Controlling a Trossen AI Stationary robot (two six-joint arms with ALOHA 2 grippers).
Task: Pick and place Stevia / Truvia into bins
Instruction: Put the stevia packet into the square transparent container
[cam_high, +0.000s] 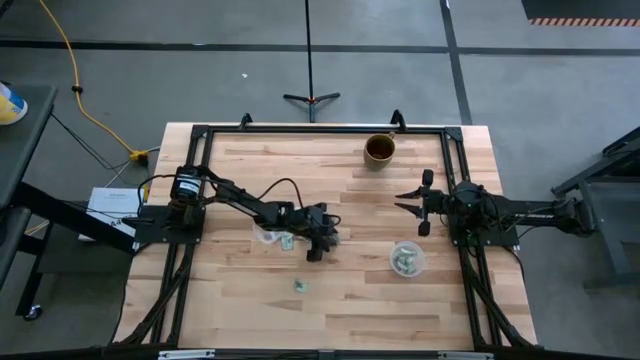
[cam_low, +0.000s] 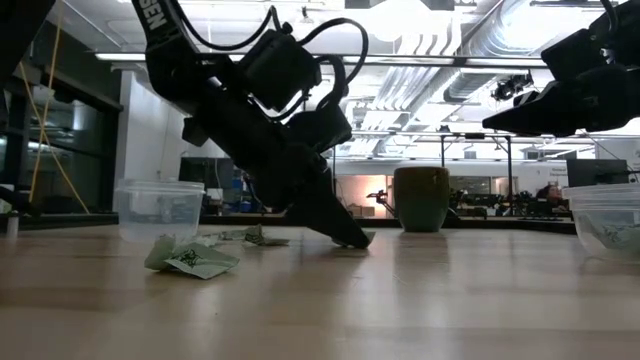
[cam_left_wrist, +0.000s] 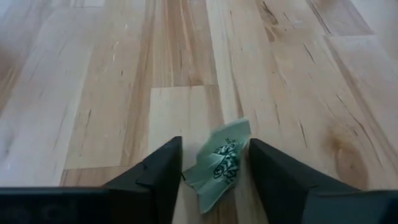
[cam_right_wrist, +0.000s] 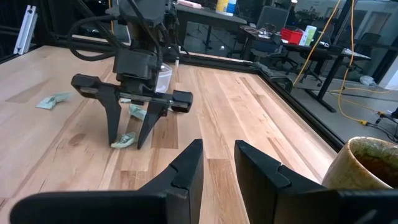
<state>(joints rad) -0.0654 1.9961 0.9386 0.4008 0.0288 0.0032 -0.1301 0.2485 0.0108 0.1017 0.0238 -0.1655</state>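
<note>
My left gripper (cam_high: 318, 246) points down at the table's middle, open, with its fingertips at the wood. A pale green sachet (cam_left_wrist: 221, 163) lies flat between its fingers, also seen from the right wrist as the sachet (cam_right_wrist: 124, 140). Two more sachets lie loose on the table, one (cam_high: 287, 240) beside the left clear cup (cam_high: 267, 234) and one (cam_high: 299, 285) nearer the near edge. The right clear cup (cam_high: 407, 259) holds several sachets. My right gripper (cam_high: 408, 201) hovers open above the table's right side. My left gripper (cam_left_wrist: 214, 180) comes from above, slanting down, with one finger (cam_left_wrist: 163, 174) on each side of the crumpled sachet. The sachet's edge (cam_left_wrist: 186, 177) reaches right up to one finger. I cannot tell whether the fingers touch it. The sachet lies on the table.
A brown opaque cup (cam_high: 379, 149) stands near the far edge, between the arms. Black frame rails (cam_high: 320, 128) run along the far and side edges. Bare wood lies toward the near edge.
</note>
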